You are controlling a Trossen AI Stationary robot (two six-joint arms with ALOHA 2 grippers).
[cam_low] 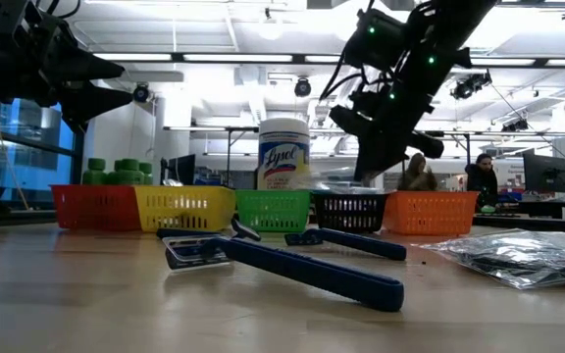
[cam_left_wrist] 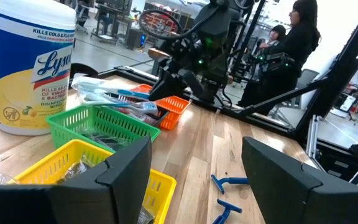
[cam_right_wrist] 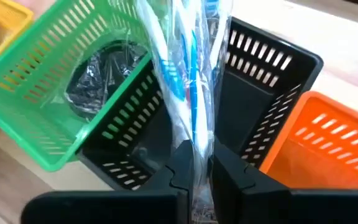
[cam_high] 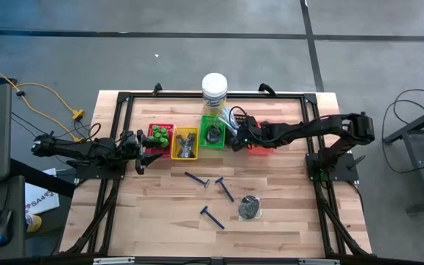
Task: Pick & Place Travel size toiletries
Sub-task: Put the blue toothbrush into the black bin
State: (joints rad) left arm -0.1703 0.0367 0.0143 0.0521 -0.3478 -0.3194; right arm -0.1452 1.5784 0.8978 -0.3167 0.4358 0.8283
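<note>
The right pincer is clamped on a bunch of clear-sleeved toothbrushes, its two dark fingers pressed together on the crinkled sleeves. It holds the bunch over the black tray, which serves here as the landmark. Judged from this pose, the step in hand is placing: the bunch is carried but not yet released. The next move calls for lowering it between the tray walls and parting the fingers, keeping the long sleeves from catching on the green tray, which touches the black tray on one side.

The sleeves are thin, glossy film with blue and white parts inside; they look limp and likely to snag. The trays are rigid slotted plastic with rectangular walls. The green tray holds a dark shiny bundle. An orange tray stands against the black tray's other side.

In the high view, a yellow tray and a red tray with small green round pots continue the row beyond the green tray. A jar with a white lid stands behind the row.

Well away from the black tray, on the bare wooden worktop, lie three dark-blue razors and another dark bundle, all still to be sorted.

The left pincer waits beside the red tray, its fingers apart and empty.
</note>
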